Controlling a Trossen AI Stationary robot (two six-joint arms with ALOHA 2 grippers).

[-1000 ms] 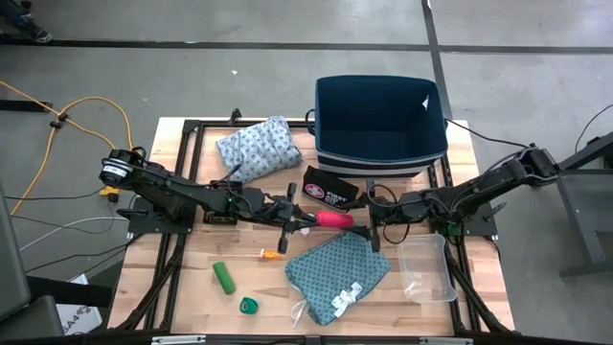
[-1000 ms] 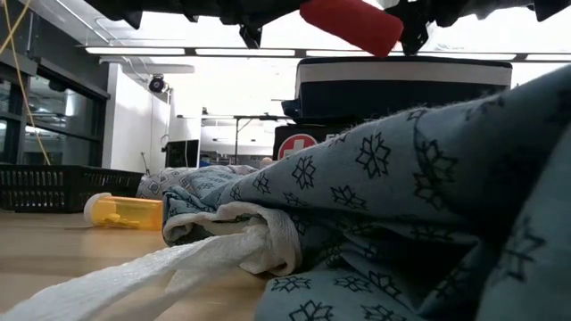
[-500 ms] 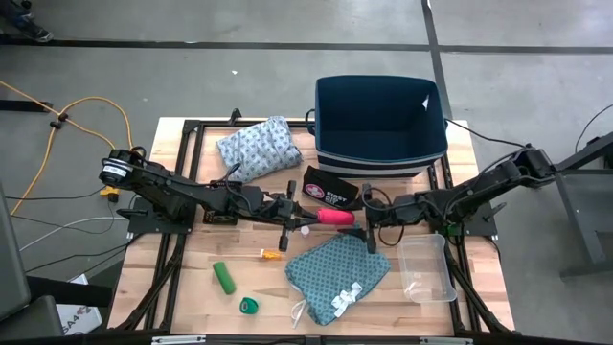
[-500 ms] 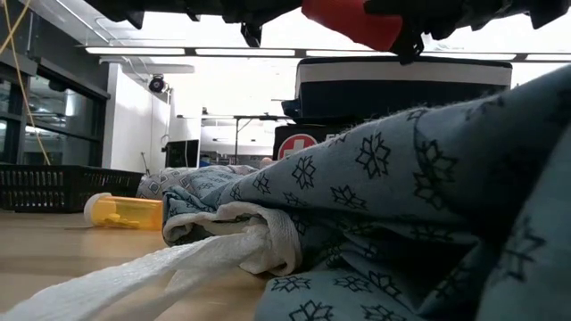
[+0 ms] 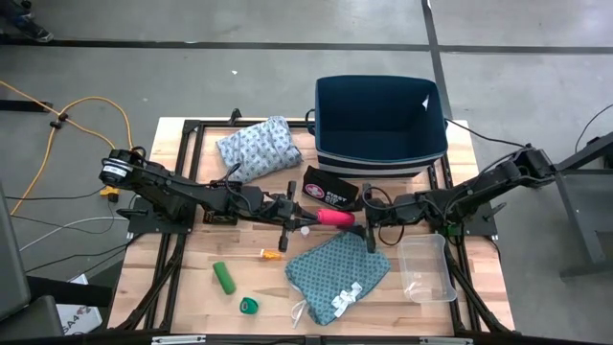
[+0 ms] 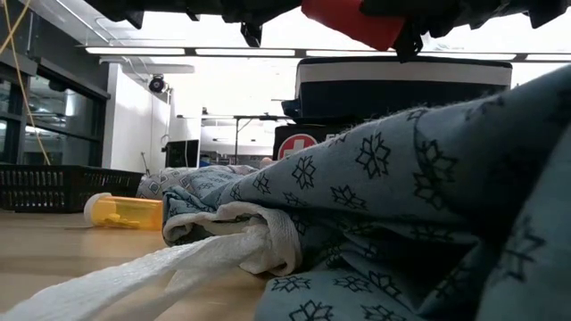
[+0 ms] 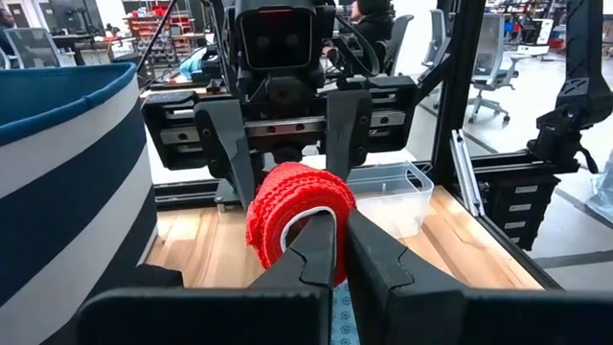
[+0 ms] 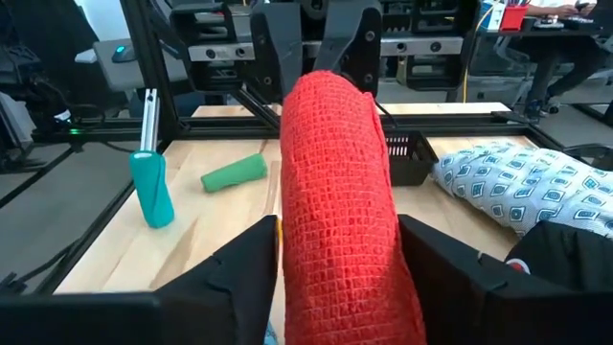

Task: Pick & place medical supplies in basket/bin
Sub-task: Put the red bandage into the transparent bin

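Right gripper [image 5: 368,217] advanced onto red roll [image 5: 335,218] — wooden table [image 5: 192,287].

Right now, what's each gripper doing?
Left gripper: shut on the red roll.
Right gripper: jaws either side of the same roll, grip unclear.

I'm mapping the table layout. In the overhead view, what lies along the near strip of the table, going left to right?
Green roll → small green tape ring → orange pill bottle → teal patterned cloth with white ties → clear plastic container.
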